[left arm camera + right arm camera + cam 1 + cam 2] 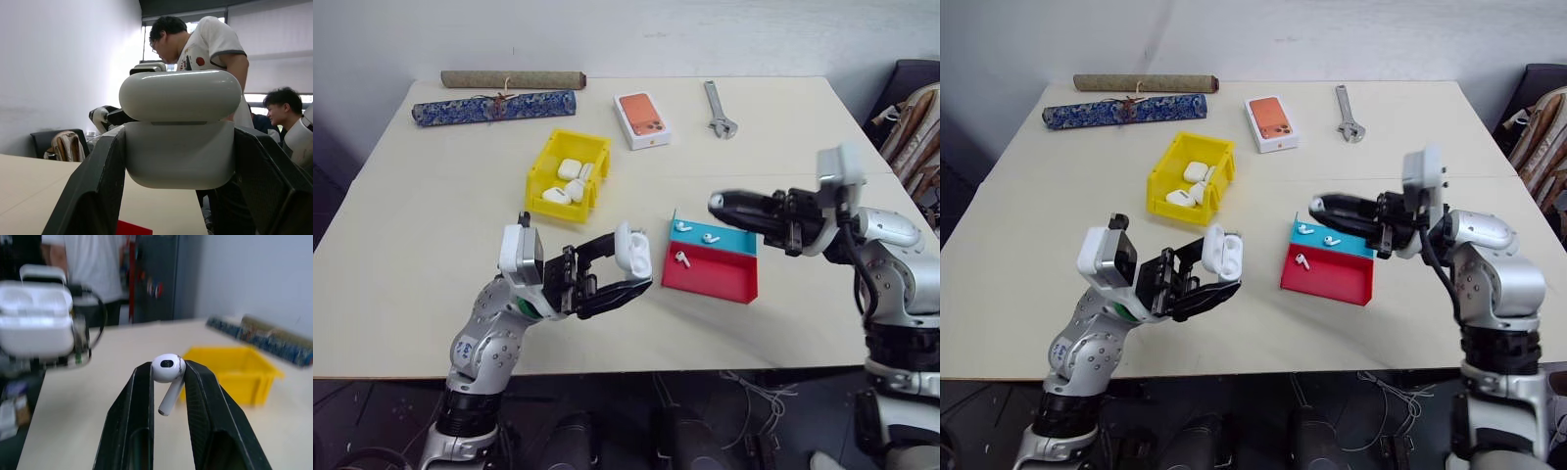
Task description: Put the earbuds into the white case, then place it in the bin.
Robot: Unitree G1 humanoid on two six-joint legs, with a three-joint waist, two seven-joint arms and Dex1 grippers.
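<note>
Right gripper (167, 374) pinched narrow on one earbud (167, 372), bud head clamped between the two black fingertips, stem hanging free below them. Right arm raised above the table (401, 245), forearm about level, gripper pointing toward the robot's left, tip hovering over the red-and-blue tray (710, 277), not touching it.

Left gripper (612, 269) clamped on the white case (633, 250), fingers squeezing the case body from both sides, lid flipped open and standing up. Left arm bent up from the near table edge, gripper angled up and toward the tray, case held in the air just to the robot's left of the tray. Case and the pinched earbud are apart, with the tray's near-left corner between and below them.

Counts, all placed against the tray:
- earbuds: 3 loose on the tray, 2 on the blue upper step (683, 226) (710, 238), 1 on the red lower step (682, 258); plus the 1 in the right gripper, 4 total
- white cases: 1 in the left gripper; about 4 more lying in the yellow bin (546, 168), exact number hard to tell as they overlap
- bin: 1, beyond the tray and to its left, well apart
- white box with orange picture (641, 119): 1, farther back from the tray than the bin
- wrench (719, 110): 1, far behind the tray near the back edge
- rolled bundles: 2 at the back left, a blue patterned one (494, 107) and a brown one (513, 78) behind it

Two people show behind the case in the left wrist view
</note>
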